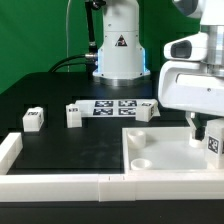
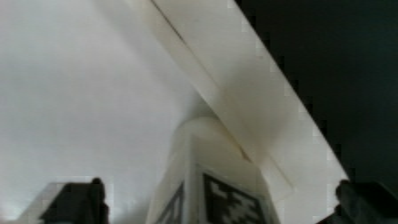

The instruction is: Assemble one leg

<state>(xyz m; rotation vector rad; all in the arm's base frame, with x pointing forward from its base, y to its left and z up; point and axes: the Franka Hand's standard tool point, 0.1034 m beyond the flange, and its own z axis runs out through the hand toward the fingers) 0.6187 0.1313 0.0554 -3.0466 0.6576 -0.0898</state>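
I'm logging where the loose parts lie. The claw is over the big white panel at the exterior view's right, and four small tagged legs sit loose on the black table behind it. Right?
Not quite: the exterior view shows three loose legs on the black table, not four. The claw is indeed over the white panel at that view's right, with a tagged block at its fingers.

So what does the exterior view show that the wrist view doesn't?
Only the exterior view shows the whole scene: the black table, the marker board, three loose legs lying on the table, the arm's base and the panel's socket. Only the wrist view shows the panel's edge up close, blurred. Both show the gripper, the leg between its fingers and the panel.
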